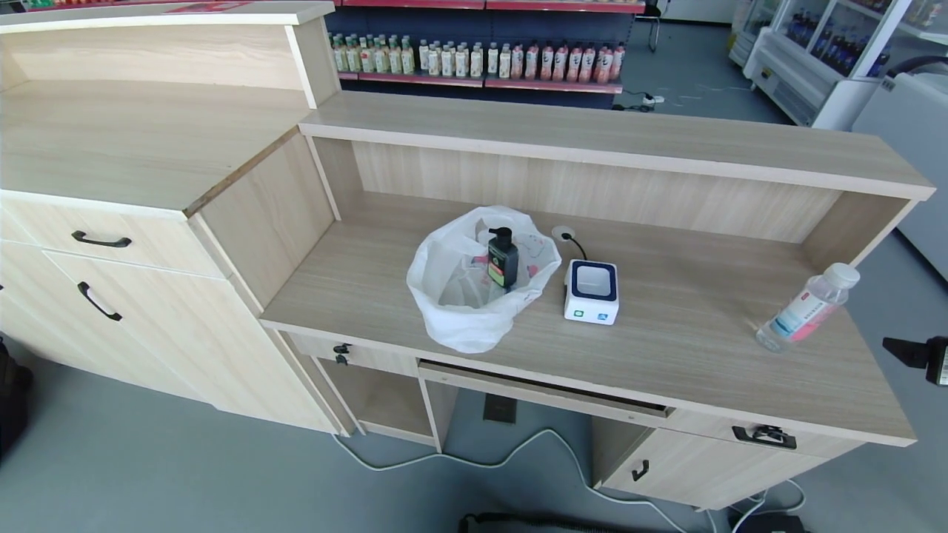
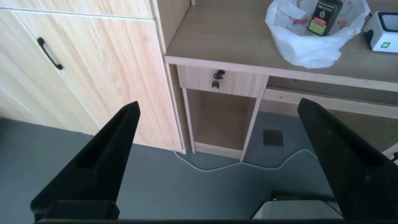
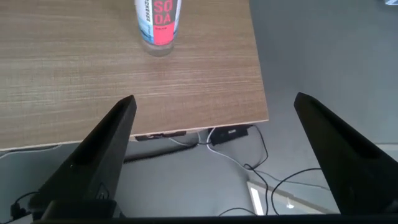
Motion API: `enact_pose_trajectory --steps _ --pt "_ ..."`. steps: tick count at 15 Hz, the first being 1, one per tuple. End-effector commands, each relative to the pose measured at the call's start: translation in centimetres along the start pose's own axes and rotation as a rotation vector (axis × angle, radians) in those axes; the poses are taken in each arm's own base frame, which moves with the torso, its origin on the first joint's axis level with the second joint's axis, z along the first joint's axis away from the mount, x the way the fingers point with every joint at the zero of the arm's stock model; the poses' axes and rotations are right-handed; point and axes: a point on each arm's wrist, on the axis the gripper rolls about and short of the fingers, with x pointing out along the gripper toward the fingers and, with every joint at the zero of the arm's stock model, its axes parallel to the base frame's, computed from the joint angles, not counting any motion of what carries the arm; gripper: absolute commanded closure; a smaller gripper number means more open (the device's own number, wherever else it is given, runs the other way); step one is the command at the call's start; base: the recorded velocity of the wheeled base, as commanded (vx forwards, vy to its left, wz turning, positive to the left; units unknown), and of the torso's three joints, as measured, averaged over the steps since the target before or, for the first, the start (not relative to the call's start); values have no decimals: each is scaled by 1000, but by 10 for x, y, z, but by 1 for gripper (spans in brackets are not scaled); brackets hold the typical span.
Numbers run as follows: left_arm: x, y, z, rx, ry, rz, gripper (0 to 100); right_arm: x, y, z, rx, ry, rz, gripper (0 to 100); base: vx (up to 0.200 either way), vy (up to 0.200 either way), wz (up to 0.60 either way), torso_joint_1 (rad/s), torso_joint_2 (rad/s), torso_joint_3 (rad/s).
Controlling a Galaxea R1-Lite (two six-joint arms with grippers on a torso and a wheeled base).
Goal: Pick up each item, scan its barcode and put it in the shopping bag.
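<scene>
A white plastic shopping bag (image 1: 474, 296) sits open on the wooden counter (image 1: 666, 326), with a black pump bottle (image 1: 503, 259) standing inside it. Just right of the bag is the white barcode scanner (image 1: 592, 292). A clear water bottle (image 1: 809, 308) with a pink and blue label stands near the counter's right end. My right gripper (image 3: 214, 155) hangs open just off the counter's right end, beyond that bottle (image 3: 158, 23). My left gripper (image 2: 217, 162) is open, low in front of the cabinets, far from the bag (image 2: 314, 31).
A taller cabinet (image 1: 148, 148) with black handles adjoins the counter on the left. A raised ledge (image 1: 607, 141) runs along the counter's back. Cables (image 1: 518, 459) trail on the grey floor under the counter. Drawers with black handles (image 1: 763, 435) sit below.
</scene>
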Motion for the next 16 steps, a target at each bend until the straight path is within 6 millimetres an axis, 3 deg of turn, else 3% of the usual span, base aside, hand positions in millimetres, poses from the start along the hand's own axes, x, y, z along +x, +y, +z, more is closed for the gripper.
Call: enact_pose_trajectory --steps 1,2,5,9,16 --pt "0 0 0 0 -1 0 0 18 -4 11 20 -35 43 0 0 0 0 0 0 0" --pt "0 0 0 0 -1 0 0 18 -4 11 20 -35 43 0 0 0 0 0 0 0" --pt "0 0 0 0 -1 0 0 57 -16 -10 4 -140 44 0 0 0 0 0 0 0" --pt "0 0 0 0 -1 0 0 68 -16 -40 -9 -174 57 0 0 0 0 0 0 0" --pt "0 0 0 0 -1 0 0 78 -7 -37 -2 -230 104 0 0 0 0 0 0 0"
